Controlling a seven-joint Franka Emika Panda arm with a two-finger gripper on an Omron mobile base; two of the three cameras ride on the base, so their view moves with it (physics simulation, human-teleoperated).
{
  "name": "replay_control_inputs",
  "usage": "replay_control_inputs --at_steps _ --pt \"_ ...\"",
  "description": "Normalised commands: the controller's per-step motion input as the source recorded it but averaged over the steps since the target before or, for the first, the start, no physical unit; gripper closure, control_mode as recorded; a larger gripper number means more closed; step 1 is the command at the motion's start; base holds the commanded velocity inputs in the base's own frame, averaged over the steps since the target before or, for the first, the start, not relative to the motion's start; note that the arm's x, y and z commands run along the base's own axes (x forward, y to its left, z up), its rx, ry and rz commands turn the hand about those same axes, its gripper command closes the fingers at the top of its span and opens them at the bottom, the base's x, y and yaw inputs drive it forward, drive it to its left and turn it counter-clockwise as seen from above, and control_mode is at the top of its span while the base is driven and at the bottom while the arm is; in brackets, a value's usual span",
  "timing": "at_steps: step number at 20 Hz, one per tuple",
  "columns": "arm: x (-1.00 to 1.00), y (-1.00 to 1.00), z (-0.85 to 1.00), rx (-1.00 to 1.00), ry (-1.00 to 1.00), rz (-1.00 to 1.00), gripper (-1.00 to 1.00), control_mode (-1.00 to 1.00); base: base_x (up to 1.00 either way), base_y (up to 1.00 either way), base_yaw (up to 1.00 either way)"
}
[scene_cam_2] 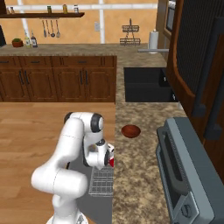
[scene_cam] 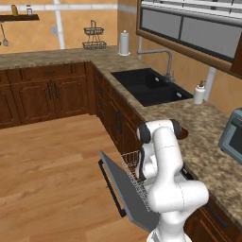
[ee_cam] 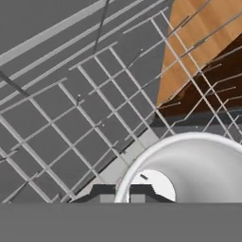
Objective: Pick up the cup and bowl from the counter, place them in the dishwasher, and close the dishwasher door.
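Note:
My gripper (scene_cam_2: 109,162) hangs low beside the counter (scene_cam_2: 140,183), shut on the red cup (scene_cam_2: 112,162). In the hand view the cup's white rim and inside (ee_cam: 189,165) sit just past the gripper (ee_cam: 122,193), whose fingertips (ee_cam: 101,191) pinch the rim. Below it lies the dishwasher's white wire rack (ee_cam: 94,104), also seen as the rack (scene_cam_2: 101,181) and rack (scene_cam: 134,170). The dishwasher door (scene_cam: 127,194) hangs open, sloping down toward the floor. The reddish-brown bowl (scene_cam_2: 131,131) rests on the counter near its edge; the bowl (scene_cam: 183,134) is partly hidden behind my arm.
A grey toaster oven (scene_cam_2: 183,175) stands on the counter to the right of the bowl. Further along are the dark sink (scene_cam: 151,87), a soap bottle (scene_cam: 199,93) and a paper towel roll (scene_cam: 124,42). Wooden floor (scene_cam: 56,165) lies open to the left of the door.

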Motion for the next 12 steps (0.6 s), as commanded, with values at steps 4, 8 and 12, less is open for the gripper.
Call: replay_control_inputs --at_steps 4,8,12 --pt "-0.01 0.11 -0.47 -0.02 0.03 0.00 -1.00 -1.00 0.00 0.00 0.00" --pt "-0.14 0.60 0.20 0.00 0.03 0.00 -1.00 -1.00 0.00 0.00 0.00" --pt "-0.11 0.43 0.46 0.00 0.00 0.00 -1.00 -1.00 0.00 0.00 0.00"
